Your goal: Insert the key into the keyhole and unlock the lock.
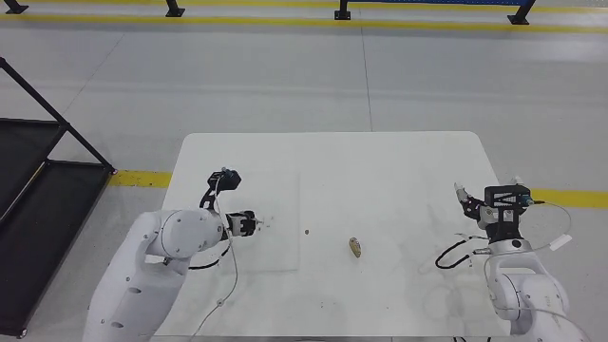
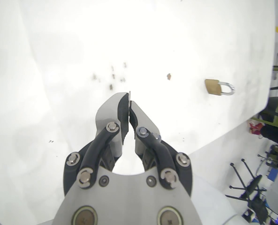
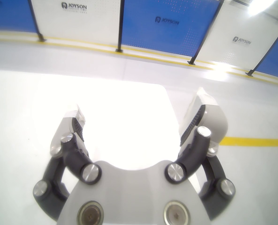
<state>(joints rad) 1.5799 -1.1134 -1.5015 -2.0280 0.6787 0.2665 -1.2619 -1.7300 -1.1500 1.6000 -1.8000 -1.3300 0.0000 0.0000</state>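
The only writing sits on the fence panels (image 3: 167, 22) behind the desk (image 1: 380, 171). In the right wrist view three of them, two white and one blue, each carry a small logo with a short word of print. No lettering can be made out on the lock, the key or the grippers.

There is one padlock (image 2: 218, 87), with a brass body and a silver shackle. It lies flat on the desk, a little toward the robot from the middle (image 1: 355, 246), and nothing touches it. The shackle looks closed.

There is one key (image 2: 130, 94), seen edge on as a thin metal sliver. The left gripper (image 2: 129, 99) has its fingers pressed together on it, and the sliver's end sticks out past the fingertips. This gripper hangs over the left half of the desk (image 1: 258, 220), well apart from the padlock.

On the desk surface ahead of the left gripper is a cluster of at least six small brown specks (image 2: 113, 76). One more speck (image 2: 169, 76) lies between that cluster and the padlock.

The right gripper (image 3: 141, 108) has its two fingers spread wide with nothing between them. It is near the desk's right edge (image 1: 472, 199), far from the padlock.
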